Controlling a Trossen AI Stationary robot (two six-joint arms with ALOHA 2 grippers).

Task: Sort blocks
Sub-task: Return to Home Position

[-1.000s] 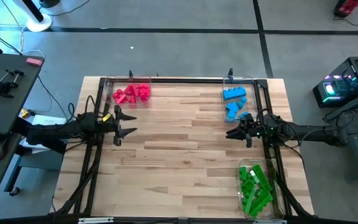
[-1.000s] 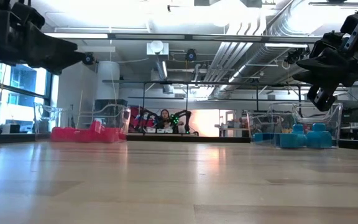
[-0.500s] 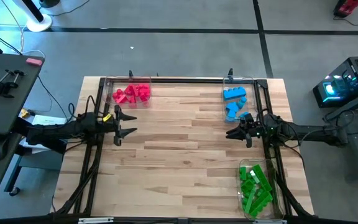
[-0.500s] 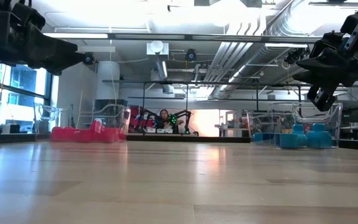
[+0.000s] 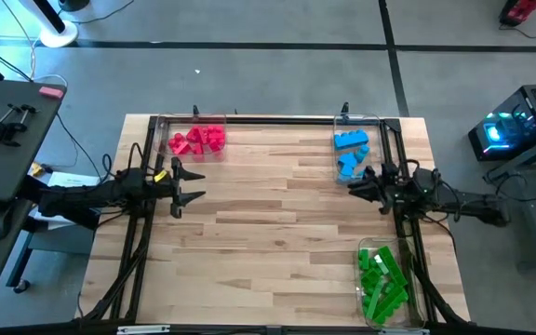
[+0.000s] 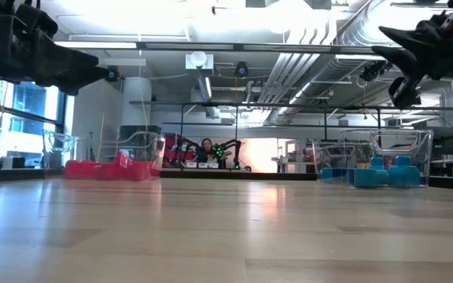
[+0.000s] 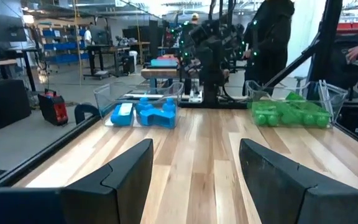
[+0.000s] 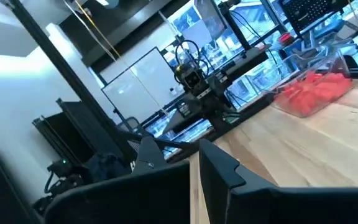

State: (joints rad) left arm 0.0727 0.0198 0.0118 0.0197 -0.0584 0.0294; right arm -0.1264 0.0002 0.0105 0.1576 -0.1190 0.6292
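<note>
Blocks [image 5: 381,279] sit colour-sorted in three trays [image 5: 358,298]; I see left claw [image 5: 197,184] apart, right claw [image 5: 354,183] together (both empty) over tabletop [image 5: 268,219].

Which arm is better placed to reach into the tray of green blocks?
Probably right: the right tool hangs between the blue blocks and green blocks; the left tool is far off, beside the red blocks.

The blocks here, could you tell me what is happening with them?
Nothing is being handled. The red blocks lie in a clear tray at the far left, the blue blocks in another far right, the green blocks near right. The left gripper, open, and the right gripper, shut, hover empty at the sides of the table.
</note>
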